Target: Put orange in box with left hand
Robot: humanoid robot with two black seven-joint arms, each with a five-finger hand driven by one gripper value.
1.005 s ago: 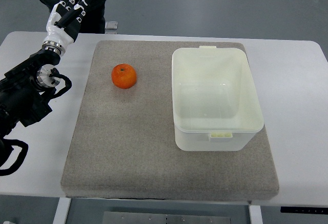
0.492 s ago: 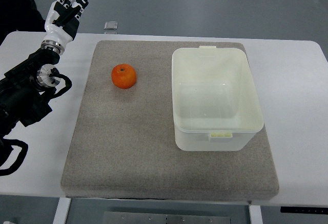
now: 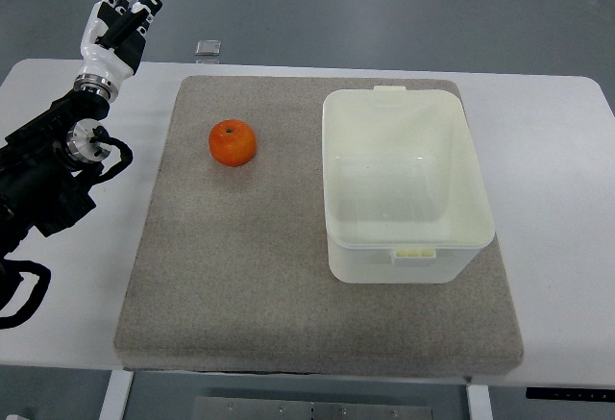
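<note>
An orange lies on the grey mat, left of an empty white plastic box that stands on the mat's right half. My left hand is raised at the far left corner of the table, well up and left of the orange, with its fingers spread and nothing in them. Its black arm comes in along the left edge. The right arm does not show.
A small metal clip-like object sits just beyond the white table's far edge. The mat has bare room in front of the orange and to the box's left.
A dark-clothed person behind the left hand has left the view. The left hand has drifted slightly up and away; the orange and box have not moved.
</note>
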